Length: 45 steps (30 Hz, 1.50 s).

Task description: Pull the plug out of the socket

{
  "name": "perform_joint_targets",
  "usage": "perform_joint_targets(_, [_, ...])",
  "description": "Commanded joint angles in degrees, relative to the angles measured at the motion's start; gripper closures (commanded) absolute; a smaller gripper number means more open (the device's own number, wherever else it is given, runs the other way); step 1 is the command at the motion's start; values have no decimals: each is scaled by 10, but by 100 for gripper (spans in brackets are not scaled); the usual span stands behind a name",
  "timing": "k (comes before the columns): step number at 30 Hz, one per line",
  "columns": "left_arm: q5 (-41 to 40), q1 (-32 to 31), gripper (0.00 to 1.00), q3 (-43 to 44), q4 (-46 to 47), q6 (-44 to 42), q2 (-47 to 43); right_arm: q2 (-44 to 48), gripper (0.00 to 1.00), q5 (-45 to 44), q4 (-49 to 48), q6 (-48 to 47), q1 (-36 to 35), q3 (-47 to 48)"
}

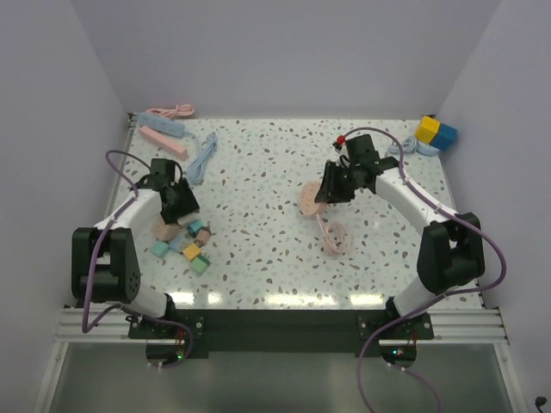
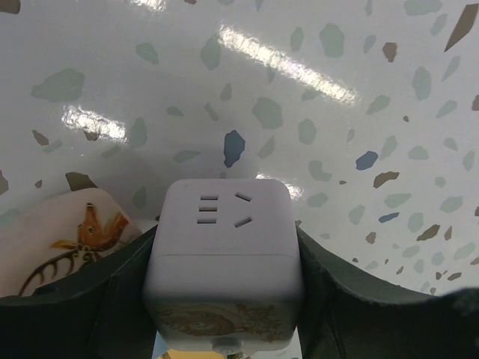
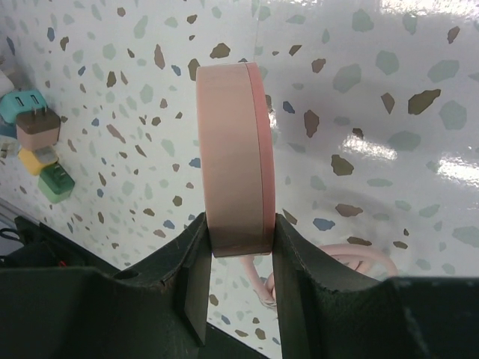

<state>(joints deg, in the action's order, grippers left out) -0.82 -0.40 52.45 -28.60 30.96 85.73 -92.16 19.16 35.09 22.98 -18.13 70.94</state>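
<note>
My left gripper (image 2: 224, 303) is shut on a pale cube socket (image 2: 223, 247) with a drawing on its near side. The slots on its top face are empty, and its underside is hidden. In the top view it is at the left (image 1: 179, 209), just above a cluster of small coloured plugs (image 1: 188, 243). My right gripper (image 3: 238, 262) is shut on the edge of a round pink socket disc (image 3: 233, 157) and holds it on edge. The disc's pink cord (image 3: 352, 258) trails to a coil (image 1: 334, 237). No plug shows on the disc.
A peach cube with a deer drawing (image 2: 71, 239) lies beside the left fingers. Teal (image 3: 22, 105), brown (image 3: 37, 129), yellow (image 3: 37, 157) and green (image 3: 56, 183) plugs lie together. A pink power strip (image 1: 164, 138), a blue cable (image 1: 202, 159) and yellow-blue cubes (image 1: 436, 132) lie at the back.
</note>
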Motion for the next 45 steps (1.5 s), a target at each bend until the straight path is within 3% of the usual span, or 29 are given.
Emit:
perform_joint_targets(1, [-26, 4, 92, -8, -17, 9, 9, 27, 100, 30, -20, -6, -9, 1])
perform_joint_targets(3, [-7, 4, 89, -16, -15, 10, 0, 23, 100, 35, -18, -9, -13, 3])
perform_joint_targets(7, [40, 4, 45, -23, -10, 7, -19, 15, 100, 44, -19, -13, -23, 5])
perform_joint_targets(9, [53, 4, 32, -22, -5, 3, -38, 12, 100, 48, -21, -12, -28, 9])
perform_joint_targets(10, [70, 4, 20, -20, -2, 1, -44, 9, 100, 53, -21, -13, -29, 10])
perform_joint_targets(13, [120, -3, 2, -4, 2, -12, -57, 4, 100, 81, -34, -9, -30, 12])
perform_joint_targets(14, [134, -6, 0, 0, 3, -19, -57, 3, 100, 93, -40, -7, -30, 12])
perform_joint_targets(17, [169, -37, 0, 18, 16, -27, -58, 0, 100, 141, -73, 13, -30, 8])
perform_joint_targets(20, [257, -60, 0, 13, 77, -15, -62, 5, 100, 216, -143, 53, -30, -14])
perform_joint_targets(24, [469, -75, 0, -31, 307, 55, -65, 7, 100, 320, -265, 117, -31, -46])
perform_joint_targets(26, [511, -86, 0, -45, 390, 87, -59, 12, 100, 348, -295, 128, -31, -55])
perform_joint_targets(30, [592, -102, 0, -34, 442, 103, -30, 20, 100, 397, -330, 138, -31, -55])
perform_joint_targets(34, [607, -136, 0, -2, 410, 73, -1, 27, 100, 442, -393, 174, -32, -65])
perform_joint_targets(40, [630, -148, 1, -26, 522, 146, 16, 18, 100, 474, -420, 191, -45, -60])
perform_joint_targets(45, [673, -166, 23, -41, 678, 247, 33, 7, 100, 462, -405, 187, -48, -51])
